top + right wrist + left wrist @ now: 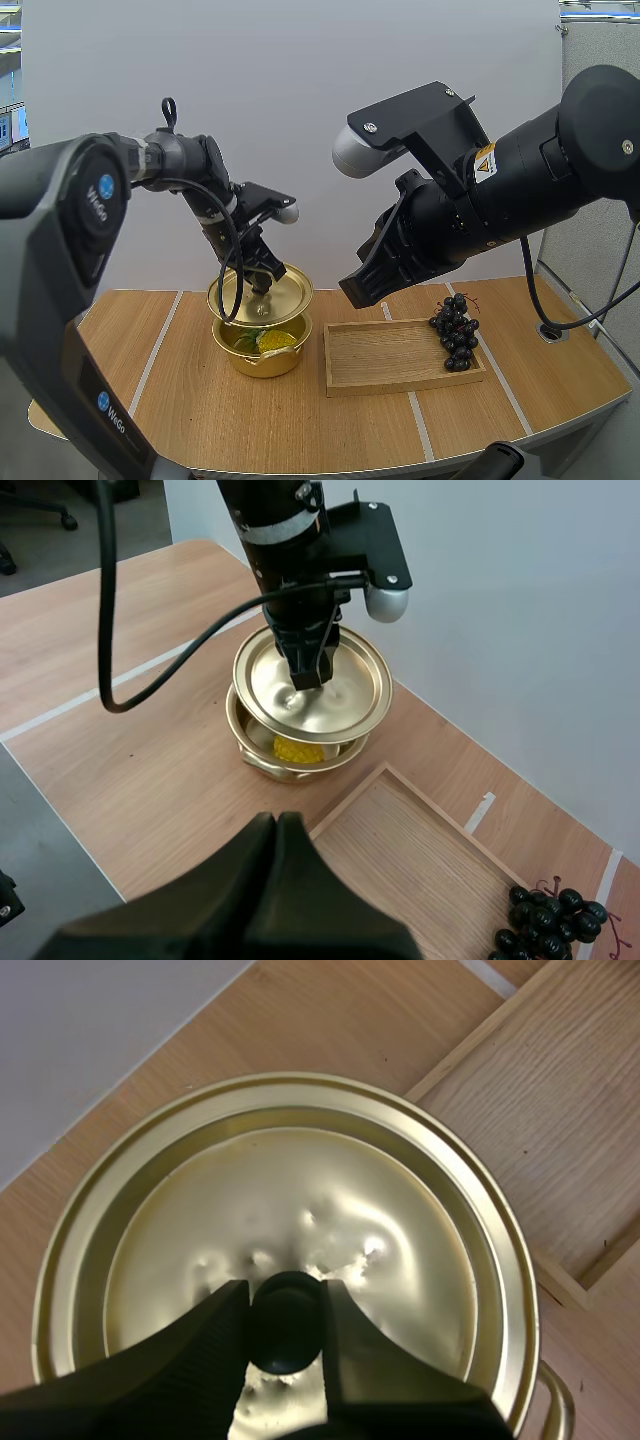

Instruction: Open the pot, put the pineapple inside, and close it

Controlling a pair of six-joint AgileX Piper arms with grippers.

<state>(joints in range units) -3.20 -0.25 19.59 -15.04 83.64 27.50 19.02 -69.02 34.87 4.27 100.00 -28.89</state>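
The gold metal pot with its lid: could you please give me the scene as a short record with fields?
Pot: round, gold metal, on the wooden table, open
Lid: gold metal, held over the pot, not seated
Left gripper: shut on the lid's black knob
Contents: yellow pineapple inside the pot
Right gripper: shut, empty, raised above the table near the tray
Tray: shallow, wooden, beside the pot; bunch of black grapes at its end away from the pot
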